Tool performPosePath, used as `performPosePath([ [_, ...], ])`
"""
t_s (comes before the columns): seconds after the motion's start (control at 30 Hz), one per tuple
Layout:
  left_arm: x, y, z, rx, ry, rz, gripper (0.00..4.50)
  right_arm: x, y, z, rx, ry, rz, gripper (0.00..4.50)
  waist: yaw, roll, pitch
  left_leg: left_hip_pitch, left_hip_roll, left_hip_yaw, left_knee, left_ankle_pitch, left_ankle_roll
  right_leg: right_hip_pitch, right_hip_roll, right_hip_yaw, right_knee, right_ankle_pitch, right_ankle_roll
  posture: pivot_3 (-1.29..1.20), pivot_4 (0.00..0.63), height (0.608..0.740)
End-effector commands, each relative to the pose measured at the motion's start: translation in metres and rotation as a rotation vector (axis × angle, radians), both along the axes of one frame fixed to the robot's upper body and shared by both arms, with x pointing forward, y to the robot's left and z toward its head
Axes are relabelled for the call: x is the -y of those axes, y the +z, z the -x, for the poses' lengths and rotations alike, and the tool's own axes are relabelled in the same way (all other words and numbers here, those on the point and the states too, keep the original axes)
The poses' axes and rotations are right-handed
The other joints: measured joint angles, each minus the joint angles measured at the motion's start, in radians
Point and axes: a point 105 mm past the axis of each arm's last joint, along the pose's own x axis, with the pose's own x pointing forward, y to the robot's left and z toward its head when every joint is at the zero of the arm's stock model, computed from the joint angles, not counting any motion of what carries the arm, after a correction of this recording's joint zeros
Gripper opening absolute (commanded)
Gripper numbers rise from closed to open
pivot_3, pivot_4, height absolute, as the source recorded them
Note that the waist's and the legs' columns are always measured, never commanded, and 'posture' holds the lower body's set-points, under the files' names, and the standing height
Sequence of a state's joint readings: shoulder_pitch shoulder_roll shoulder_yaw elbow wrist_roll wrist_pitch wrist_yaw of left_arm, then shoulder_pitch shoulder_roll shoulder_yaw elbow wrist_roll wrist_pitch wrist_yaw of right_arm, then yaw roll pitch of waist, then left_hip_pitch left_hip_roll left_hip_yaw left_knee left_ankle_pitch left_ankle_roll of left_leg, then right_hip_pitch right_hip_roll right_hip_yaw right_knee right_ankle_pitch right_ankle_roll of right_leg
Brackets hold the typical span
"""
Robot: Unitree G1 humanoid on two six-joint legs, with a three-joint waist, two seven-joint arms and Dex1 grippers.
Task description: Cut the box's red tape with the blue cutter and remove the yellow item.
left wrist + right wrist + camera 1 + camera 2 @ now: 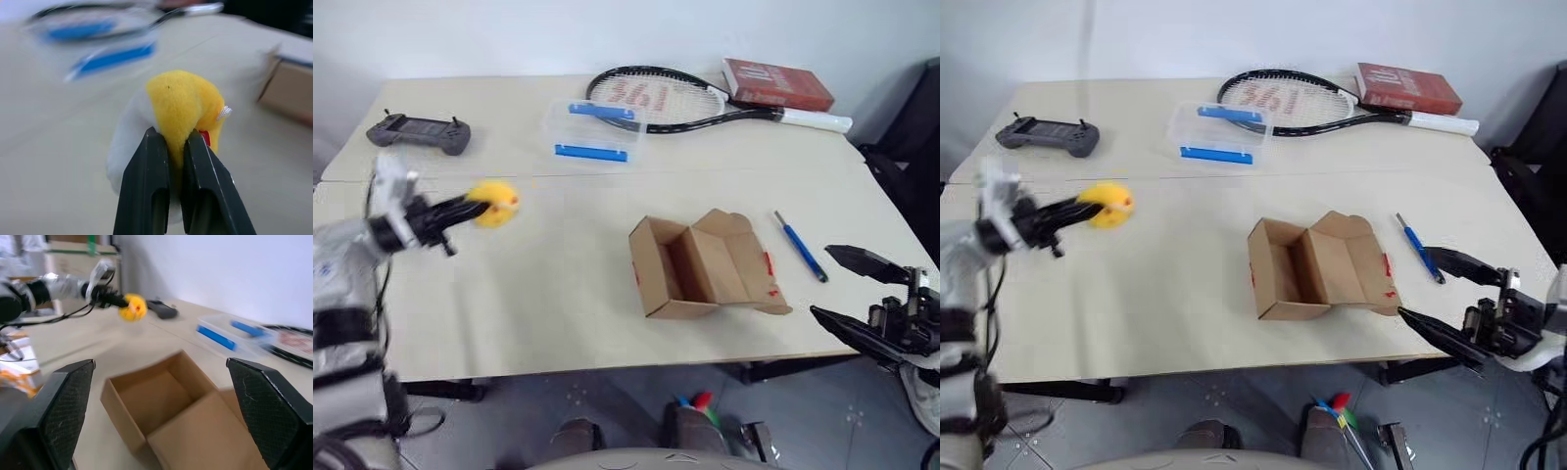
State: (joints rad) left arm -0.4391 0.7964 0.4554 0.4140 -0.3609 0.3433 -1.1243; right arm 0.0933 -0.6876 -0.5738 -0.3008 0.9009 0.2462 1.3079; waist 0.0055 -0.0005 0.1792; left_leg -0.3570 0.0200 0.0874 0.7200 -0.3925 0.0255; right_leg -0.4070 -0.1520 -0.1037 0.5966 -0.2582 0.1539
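Yellow item out of the box, held over the bench

The left hand [475, 208] pinches the yellow item [494, 203] at its fingertips, well away from the opened box [705, 266]; right hand [852, 289] spread, box ahead. Next: lower and release.

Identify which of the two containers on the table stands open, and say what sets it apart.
The brown cardboard box: its flaps are spread and its inside is bare. The clear plastic container has its lid on.

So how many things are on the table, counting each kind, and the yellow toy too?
Box: 1
Blue cutter: 1
Yellow toy, in the left gripper: 1
Racket: 1
Book: 1
Clear container: 1
Controller: 1
Total: 7
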Motion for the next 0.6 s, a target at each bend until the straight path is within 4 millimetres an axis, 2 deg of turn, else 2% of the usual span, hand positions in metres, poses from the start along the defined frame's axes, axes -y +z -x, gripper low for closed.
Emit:
performPosePath([
  [0.03,0.003,0.006,0.011,0.045,0.052,0.011,0.02,0.000,-0.007,-0.004,0.007,0.041,0.053,4.50,0.022,-0.001,0.000,0.000,0.000,0.000,0.001,-0.001,0.001,0.001,0.000,0.000,0.000,0.000,0.000,0.00,0.150,0.740],
  [0.17,0.006,-0.010,0.010,0.012,0.141,0.051,1.24,-0.003,-0.009,-0.015,0.011,0.059,0.059,4.50,0.043,-0.001,0.000,-0.001,-0.001,-0.004,0.003,-0.001,0.000,0.004,0.000,0.000,-0.001,0.000,0.000,0.00,0.150,0.740],
  [0.3,0.000,-0.009,0.008,0.040,0.193,0.043,2.41,-0.004,-0.005,-0.020,0.024,0.068,0.053,4.50,0.026,-0.001,0.000,0.002,0.000,-0.001,0.001,-0.001,-0.002,0.003,0.001,-0.001,-0.001,0.000,0.000,0.00,0.150,0.740],
  [0.5,-0.020,-0.007,0.034,-0.022,0.171,0.052,4.24,-0.007,-0.003,-0.021,0.024,0.097,0.045,4.50,-0.006,-0.001,0.000,0.002,0.002,0.008,-0.004,-0.002,-0.003,-0.001,0.002,-0.002,-0.001,0.000,-0.001,0.00,0.150,0.740],
  [0.53,-0.023,-0.006,0.038,-0.032,0.167,0.059,4.48,-0.007,-0.003,-0.021,0.025,0.096,0.047,4.50,-0.010,-0.001,0.000,0.002,0.002,0.008,-0.004,-0.002,-0.003,-0.002,0.002,-0.002,-0.001,0.000,-0.001,0.00,0.150,0.740],
  [0.57,-0.024,-0.006,0.041,-0.038,0.164,0.064,4.48,-0.007,-0.002,-0.021,0.026,0.096,0.048,4.50,-0.011,-0.001,0.000,0.002,0.003,0.009,-0.004,-0.002,-0.003,-0.002,0.003,-0.002,-0.001,0.000,-0.001,0.00,0.150,0.740],
  [0.6,-0.027,-0.005,0.052,-0.051,0.134,0.002,4.48,-0.006,-0.001,-0.022,0.035,0.098,0.059,4.50,-0.011,-0.001,0.000,0.002,0.003,0.009,-0.004,-0.002,-0.004,-0.002,0.003,-0.003,-0.002,0.000,-0.001,0.00,0.150,0.740],
])
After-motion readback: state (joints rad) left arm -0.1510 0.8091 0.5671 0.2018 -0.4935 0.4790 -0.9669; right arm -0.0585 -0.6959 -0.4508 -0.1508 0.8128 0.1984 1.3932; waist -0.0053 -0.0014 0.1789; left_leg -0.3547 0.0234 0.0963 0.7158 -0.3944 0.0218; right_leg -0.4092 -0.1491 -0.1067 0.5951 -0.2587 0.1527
